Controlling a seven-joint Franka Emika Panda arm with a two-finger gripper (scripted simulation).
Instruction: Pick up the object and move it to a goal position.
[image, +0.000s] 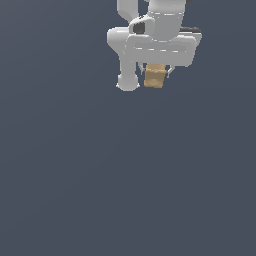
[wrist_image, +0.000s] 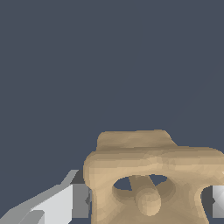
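Observation:
The object (image: 155, 76) is a small tan-brown boxy block, seen near the top of the exterior view, right under the white gripper (image: 156, 75). In the wrist view the object (wrist_image: 151, 175) fills the space between the two grey fingers (wrist_image: 78, 201), with a hollow and a rounded knob in its face. The fingers press on both its sides. The gripper is shut on the object and seems to hold it above the dark grey floor. The white arm body (image: 155, 35) hides the top of the block.
A plain dark grey floor (image: 100, 175) fills both views. No goal marker and no other object shows.

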